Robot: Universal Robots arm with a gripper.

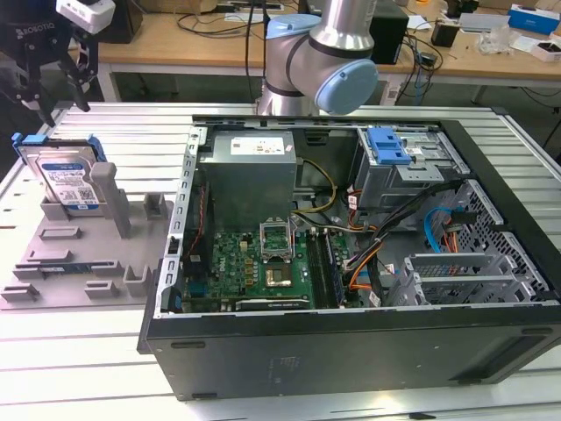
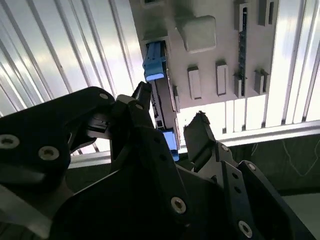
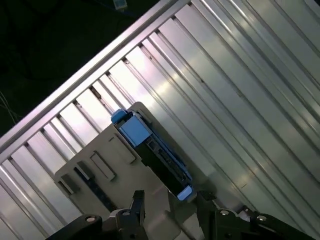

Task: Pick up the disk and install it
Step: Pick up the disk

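- Gripper (image 1: 66, 112) at the exterior view's far left, hung above the grey holder; fingers spread wide, holding nothing, touching nothing
- Disk (image 1: 66, 175): silver, with a white-and-blue label and a blue bracket round its edge; propped on edge in the far left end of the grey holder (image 1: 83, 254), just below the gripper and apart from it
- Second wrist view: gripper (image 2: 171, 106) seen from behind, one dark fingertip (image 2: 142, 92) to each side of the disk (image 2: 161, 95), itself shown edge-on with a blue bracket end at either extreme
- First wrist view: gripper (image 3: 171, 199) open, the disk (image 3: 155, 152) beyond the gap between the fingertips, seated in the holder (image 3: 100, 170) on the ribbed metal table (image 3: 240, 100)
- Holder: grey plastic with several upright posts and slots, lying on the table (image 1: 88, 351) to the left of the computer case
- Computer case (image 1: 351, 342): black, side panel off, lying open across the centre and right of the exterior view, well apart from the disk
- Inside the case: grey power supply box (image 1: 245, 171) at the far left, green circuit board (image 1: 254, 263) nearer, drive cage with a blue latch (image 1: 386, 145) at the far right, bundled cables (image 1: 368, 254) between
- Arm (image 1: 324, 53): silver and pale blue joints, beyond the case at the far side of the table
- Wooden workbench (image 1: 175, 39) with cables and boxes in the far background
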